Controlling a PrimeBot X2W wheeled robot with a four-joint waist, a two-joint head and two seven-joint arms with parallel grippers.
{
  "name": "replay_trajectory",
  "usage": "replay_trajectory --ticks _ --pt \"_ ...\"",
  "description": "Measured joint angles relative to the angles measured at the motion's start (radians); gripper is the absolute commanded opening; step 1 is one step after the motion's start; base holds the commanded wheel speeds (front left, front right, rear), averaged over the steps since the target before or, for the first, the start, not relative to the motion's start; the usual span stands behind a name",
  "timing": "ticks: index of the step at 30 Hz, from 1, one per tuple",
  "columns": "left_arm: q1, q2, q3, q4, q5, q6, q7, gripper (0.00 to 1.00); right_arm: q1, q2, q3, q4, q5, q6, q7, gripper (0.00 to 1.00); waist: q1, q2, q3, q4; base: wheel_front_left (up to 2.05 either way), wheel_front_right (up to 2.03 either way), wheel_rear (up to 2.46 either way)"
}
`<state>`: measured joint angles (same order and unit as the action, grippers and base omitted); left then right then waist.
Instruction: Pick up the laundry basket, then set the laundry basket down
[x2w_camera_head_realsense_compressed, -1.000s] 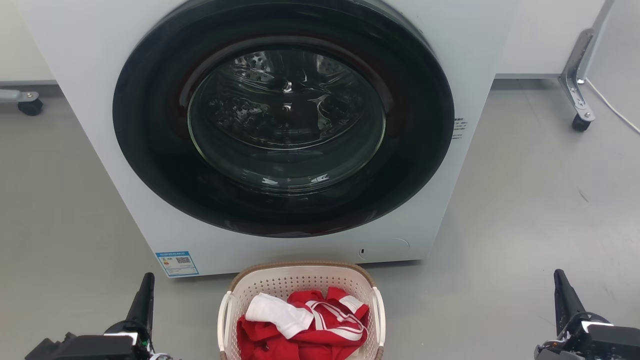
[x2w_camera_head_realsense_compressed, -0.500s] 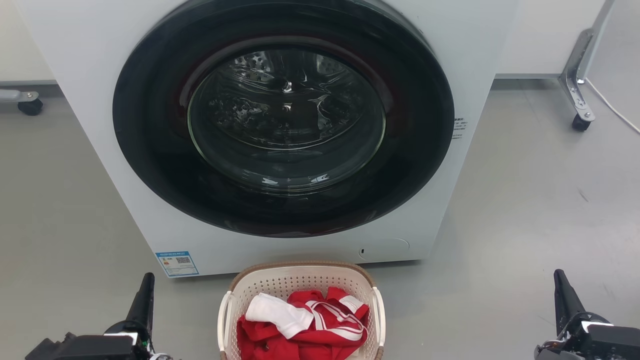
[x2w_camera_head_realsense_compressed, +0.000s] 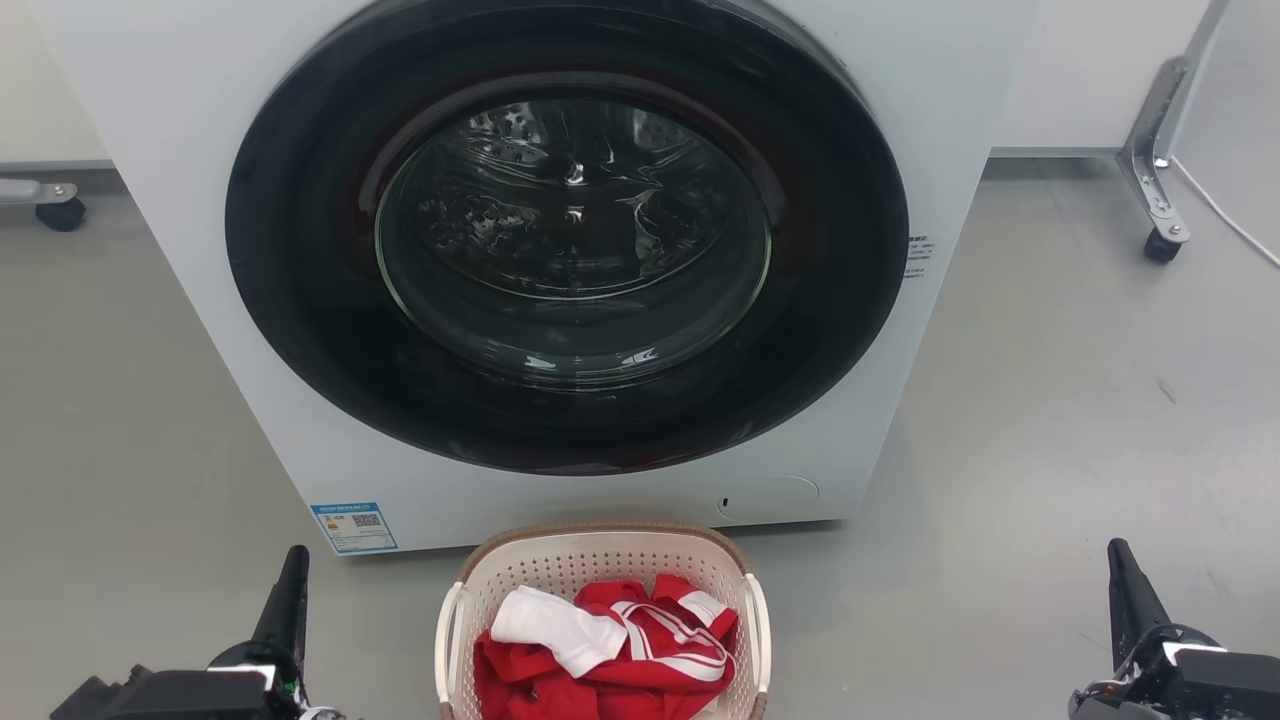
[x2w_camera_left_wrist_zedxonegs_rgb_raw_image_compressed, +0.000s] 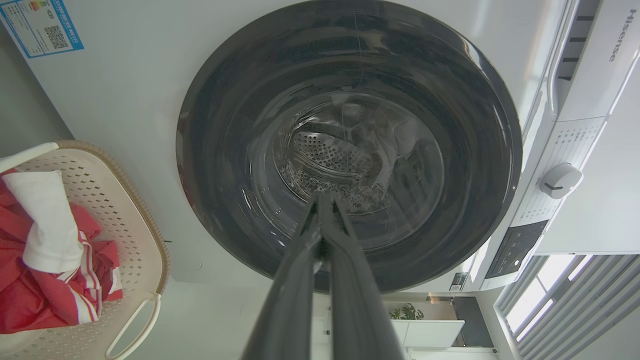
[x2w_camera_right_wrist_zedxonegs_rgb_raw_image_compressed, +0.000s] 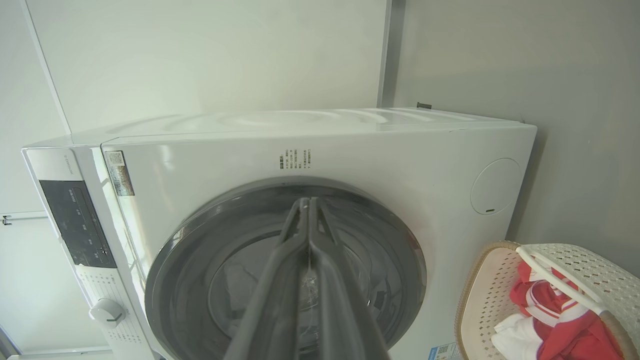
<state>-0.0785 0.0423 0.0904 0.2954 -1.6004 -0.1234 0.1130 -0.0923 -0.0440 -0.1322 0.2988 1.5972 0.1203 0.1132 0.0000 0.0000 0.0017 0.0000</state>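
Between my two end effectors, just ahead of me, the laundry basket (x2w_camera_head_realsense_compressed: 600, 565) sits on the floor (x2w_camera_head_realsense_compressed: 1050, 420) just in front of the washing machine (x2w_camera_head_realsense_compressed: 150, 150), with red clothes (x2w_camera_head_realsense_compressed: 610, 675) and a white cloth (x2w_camera_head_realsense_compressed: 550, 625) heaped inside. My left end effector (x2w_camera_head_realsense_compressed: 296, 560) has its fingers pressed together on nothing, and my right end effector (x2w_camera_head_realsense_compressed: 1118, 555) is the same, closed and empty. Both point forward at the machine's round door (x2w_camera_head_realsense_compressed: 570, 235) rather than at the basket. From the left one the basket lies inward, to its right. From the right one it lies inward, to its left, and farther off, so I judge my left arm the nearer. Its white loop handles sit on its two sides, the left handle (x2w_camera_head_realsense_compressed: 446, 630) facing my left end effector and the right handle (x2w_camera_head_realsense_compressed: 762, 625) facing my right, so the line through them runs across me from arm to arm. The basket's near end is cut off, but its long axis runs from side to side. I judge the lift calls for both to open, swing inward and take a handle each.
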Motion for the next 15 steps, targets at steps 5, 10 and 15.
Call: replay_trajectory --ticks 5,10,15 --pt "0.0 0.0 0.0 0.0 0.0 0.0 0.0 0.0 0.0 0.0 0.0 0.0 0.0 0.0 0.0 0.0 0.0 0.0 0.0 0.0 0.0 0.0 0.0" --pt "0.0 0.0 0.0 0.0 0.0 0.0 0.0 0.0 0.0 0.0 0.0 0.0 0.0 0.0 0.0 0.0 0.0 0.0 0.0 0.0 0.0 0.0 0.0" --pt "0.0 0.0 0.0 0.0 0.0 0.0 0.0 0.0 0.0 0.0 0.0 0.0 0.0 0.0 0.0 0.0 0.0 0.0001 0.0 0.0 0.0 0.0 0.0"
